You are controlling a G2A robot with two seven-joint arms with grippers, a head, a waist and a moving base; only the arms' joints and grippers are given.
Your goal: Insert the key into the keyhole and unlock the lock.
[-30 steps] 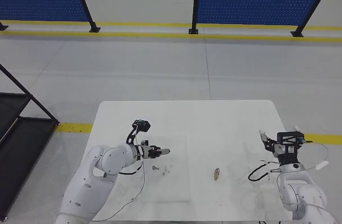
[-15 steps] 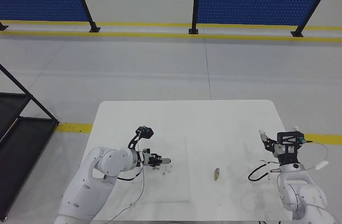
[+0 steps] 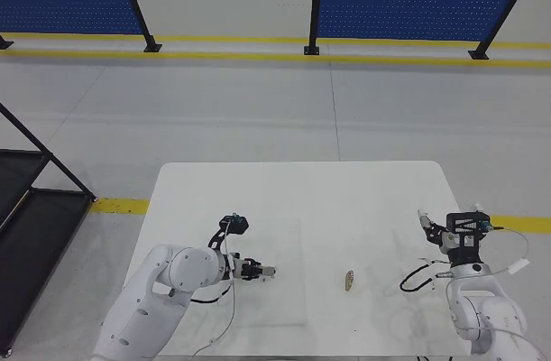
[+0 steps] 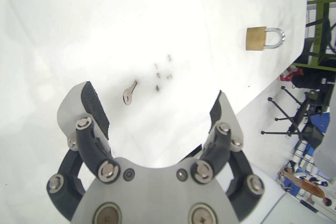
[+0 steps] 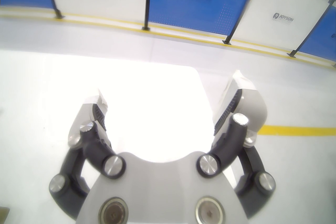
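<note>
A small silver key (image 4: 129,95) lies flat on the white table (image 3: 365,199), just ahead of one pad of my left gripper (image 4: 153,89). That gripper is open and hovers low over the key, seen in the top view as the left gripper (image 3: 261,270) left of the table's middle. A brass padlock (image 4: 262,38) with its steel shackle closed lies farther on; in the top view the padlock (image 3: 348,281) sits toward the near edge. My right gripper (image 5: 169,86) is open and empty, at the table's right edge as the right gripper (image 3: 426,221).
Several tiny dark bits (image 4: 162,75) lie scattered beside the key. A black cable (image 3: 417,276) loops on the table by the right arm. A black shelf cart (image 3: 22,226) stands on the floor to the left.
My left gripper has moved toward the table's near edge and now sits over the key. The right arm and the padlock have not moved.
</note>
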